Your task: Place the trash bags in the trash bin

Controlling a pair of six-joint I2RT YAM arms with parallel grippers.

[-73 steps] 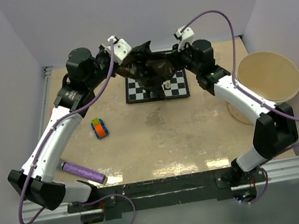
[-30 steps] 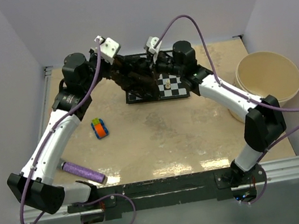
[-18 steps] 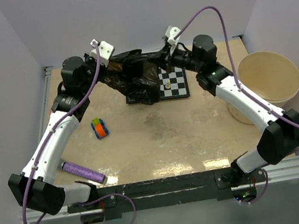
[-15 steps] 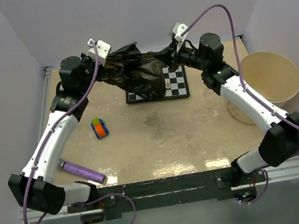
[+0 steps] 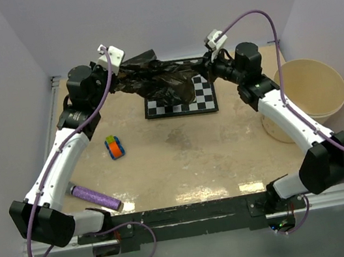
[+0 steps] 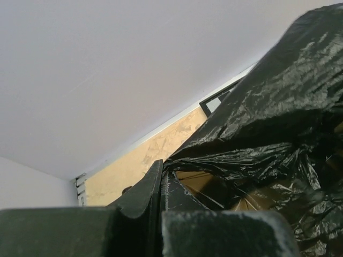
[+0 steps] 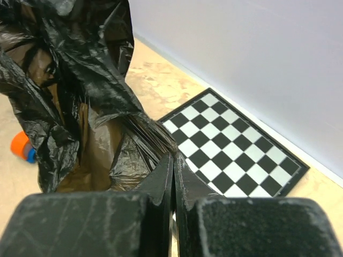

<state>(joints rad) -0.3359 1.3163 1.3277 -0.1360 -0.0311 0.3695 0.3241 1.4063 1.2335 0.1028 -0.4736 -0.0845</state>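
**A:** Trash bin [image 5: 314, 88] sits at the right edge of the top view, mouth up; where is the trash bag [image 5: 164, 80]?

**B:** Upper middle, strung between both arms over the chessboard [image 5: 203, 99]; well apart from the bin; thin wrinkled black film, likely light, limp and slippery.

**A:** Grippers?

**B:** Left gripper [image 6: 162, 176] is clamped on the bag's left end; right gripper [image 7: 173, 163] is pinched tight on a bunched fold; gathered pleats seem the safest hold, since flat film could slide out.
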